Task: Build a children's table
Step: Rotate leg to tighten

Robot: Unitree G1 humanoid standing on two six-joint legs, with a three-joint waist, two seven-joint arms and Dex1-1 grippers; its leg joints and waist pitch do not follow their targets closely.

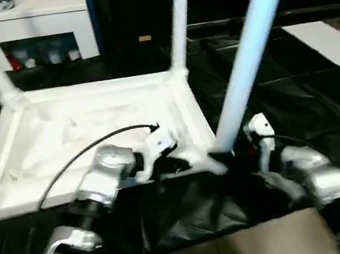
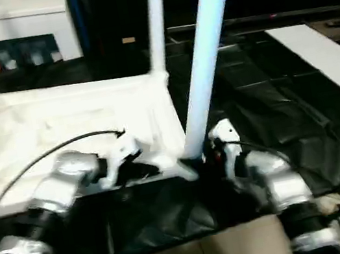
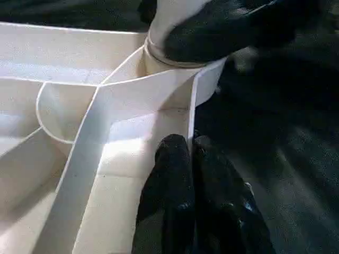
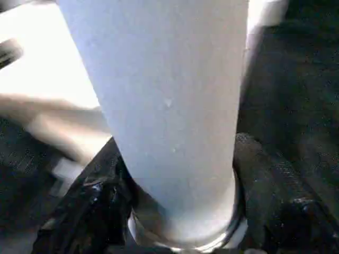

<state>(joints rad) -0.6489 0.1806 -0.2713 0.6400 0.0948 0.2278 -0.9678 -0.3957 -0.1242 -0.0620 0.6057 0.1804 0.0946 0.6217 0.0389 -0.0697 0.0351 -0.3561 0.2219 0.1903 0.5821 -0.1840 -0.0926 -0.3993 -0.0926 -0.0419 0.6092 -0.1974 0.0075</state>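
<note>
Tabletop (image 1: pixel 92 134) lies upside down on the black sheet. Right gripper (image 4: pixel 175 211) has its jaws clenched round the base of the near-corner leg (image 1: pixel 249 54), which leans off vertical. Left gripper (image 3: pixel 190 159) pinches the tabletop's wall right beside it.

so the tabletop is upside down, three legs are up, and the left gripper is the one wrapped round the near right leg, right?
Not quite: the right gripper wraps the near right leg, as the right wrist view shows. The left gripper is shut on the rim of the tabletop. The rest holds.
</note>
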